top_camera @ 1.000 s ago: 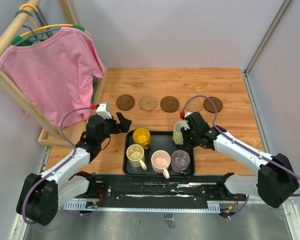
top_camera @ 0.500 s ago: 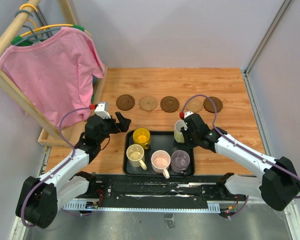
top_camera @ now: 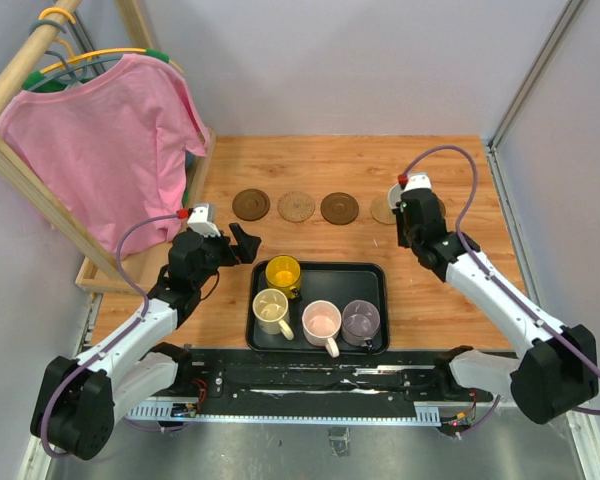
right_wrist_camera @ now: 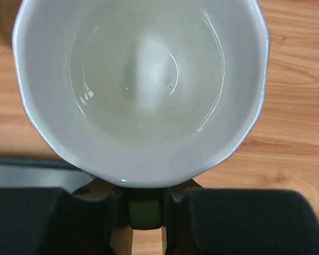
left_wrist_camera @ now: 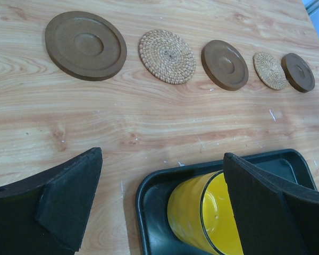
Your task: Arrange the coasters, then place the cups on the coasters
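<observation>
Nearest, on the black tray [top_camera: 366,281]: cream mug [top_camera: 271,310], pink mug [top_camera: 322,322] and purple-grey mug [top_camera: 361,320] in a row, yellow mug [top_camera: 283,272] behind. At the tray's far-left corner, spread fully wide and empty: left gripper [top_camera: 249,243]. Farther right, pinched narrow on the handle of the pale yellow-green mug [right_wrist_camera: 143,79]: right gripper [right_wrist_camera: 145,208], above the right end of the row of coasters [left_wrist_camera: 225,65].
</observation>
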